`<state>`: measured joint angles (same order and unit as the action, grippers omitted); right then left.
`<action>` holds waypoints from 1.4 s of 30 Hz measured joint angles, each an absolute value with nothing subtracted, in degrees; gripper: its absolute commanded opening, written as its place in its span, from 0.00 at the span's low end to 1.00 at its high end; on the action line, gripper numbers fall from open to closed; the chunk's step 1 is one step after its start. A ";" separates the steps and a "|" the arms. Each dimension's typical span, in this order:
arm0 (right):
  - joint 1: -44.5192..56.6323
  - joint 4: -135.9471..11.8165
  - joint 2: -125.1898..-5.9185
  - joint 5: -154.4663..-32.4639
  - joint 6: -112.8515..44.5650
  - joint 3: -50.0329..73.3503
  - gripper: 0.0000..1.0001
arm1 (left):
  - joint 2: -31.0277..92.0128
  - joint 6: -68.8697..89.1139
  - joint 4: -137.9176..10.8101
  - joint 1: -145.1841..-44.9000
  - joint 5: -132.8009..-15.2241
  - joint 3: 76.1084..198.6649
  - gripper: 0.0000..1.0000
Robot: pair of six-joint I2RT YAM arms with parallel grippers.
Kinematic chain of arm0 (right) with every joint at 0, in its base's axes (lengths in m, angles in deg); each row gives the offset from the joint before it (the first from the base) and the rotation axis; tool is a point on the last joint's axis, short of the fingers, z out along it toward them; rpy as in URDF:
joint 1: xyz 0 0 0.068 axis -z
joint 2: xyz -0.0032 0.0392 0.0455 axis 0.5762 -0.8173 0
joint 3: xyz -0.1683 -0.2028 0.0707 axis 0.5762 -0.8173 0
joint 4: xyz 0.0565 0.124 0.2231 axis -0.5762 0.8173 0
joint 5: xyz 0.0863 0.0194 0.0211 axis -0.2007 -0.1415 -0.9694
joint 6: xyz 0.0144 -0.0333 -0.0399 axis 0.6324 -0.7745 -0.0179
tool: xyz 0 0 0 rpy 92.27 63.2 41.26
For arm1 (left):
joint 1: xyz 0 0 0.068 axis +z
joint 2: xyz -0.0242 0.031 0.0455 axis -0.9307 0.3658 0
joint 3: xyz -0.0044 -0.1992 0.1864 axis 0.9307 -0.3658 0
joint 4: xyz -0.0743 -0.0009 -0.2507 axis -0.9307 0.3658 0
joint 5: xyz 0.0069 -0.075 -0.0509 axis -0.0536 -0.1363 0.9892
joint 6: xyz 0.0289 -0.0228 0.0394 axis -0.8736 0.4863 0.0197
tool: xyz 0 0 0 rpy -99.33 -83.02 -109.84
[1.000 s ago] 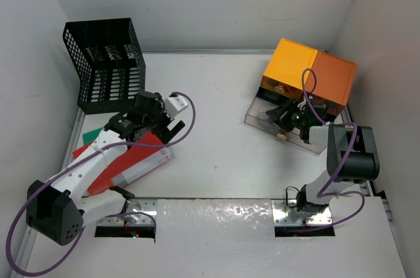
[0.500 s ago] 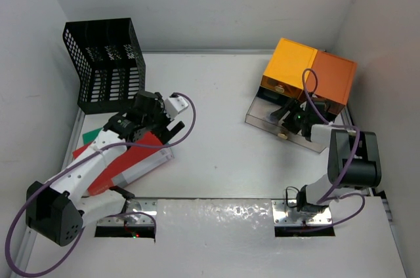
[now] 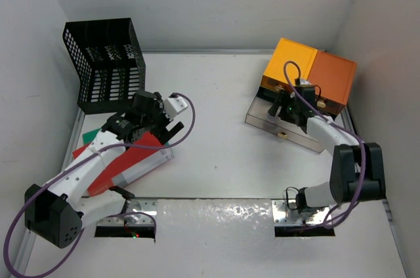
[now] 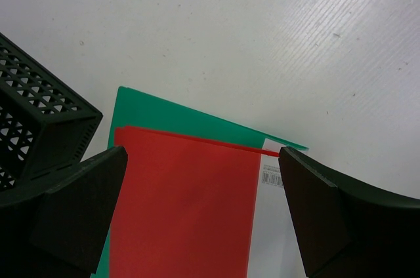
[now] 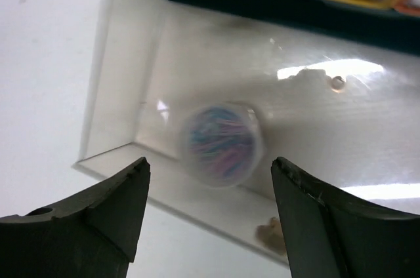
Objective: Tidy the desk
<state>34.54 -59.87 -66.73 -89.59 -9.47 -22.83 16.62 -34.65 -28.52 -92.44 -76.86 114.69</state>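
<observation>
While the left claw point(image 4: 203, 193) gapes empty over a folder point(image 4: 177, 225), the right claw point(image 5: 209, 206) gapes empty over a tub point(image 5: 220, 143) near the desk's point(image 3: 223, 153) right edge.

Left arm point(image 3: 85, 172) and right arm point(image 3: 325, 132) share smooth white links; bulky black joint housings point(image 3: 357, 172) cap them; a purple cable point(image 3: 191, 109) loops along each; left gripper point(image 4: 202, 163) and right gripper point(image 5: 210, 166) carry matte black wedge-shaped fingers point(image 4: 72, 206).

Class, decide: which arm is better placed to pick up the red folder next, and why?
Left. The left end effector, open, hangs directly over the red folder; the right end effector is across the desk, over the clear drawer.
</observation>
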 measured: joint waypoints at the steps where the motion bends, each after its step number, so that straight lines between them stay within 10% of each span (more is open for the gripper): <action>1: 32.90 -58.54 -65.86 -88.37 -10.46 -21.61 0.72 | 16.62 -34.65 -28.44 -92.44 -76.86 114.71 1.00; 5: 28.46 -54.82 -60.57 -84.48 -13.34 -19.57 0.69 | 16.62 -34.58 -28.00 -92.44 -76.82 115.04 1.00; 11: 24.31 -51.33 -52.22 -80.92 -15.66 -21.72 0.00 | 15.60 -34.60 -28.28 -92.44 -76.91 115.30 1.00; 42: 29.90 -83.57 -73.84 -59.50 -11.37 -33.10 0.00 | 12.93 -33.93 -33.92 -92.05 -91.36 103.76 0.99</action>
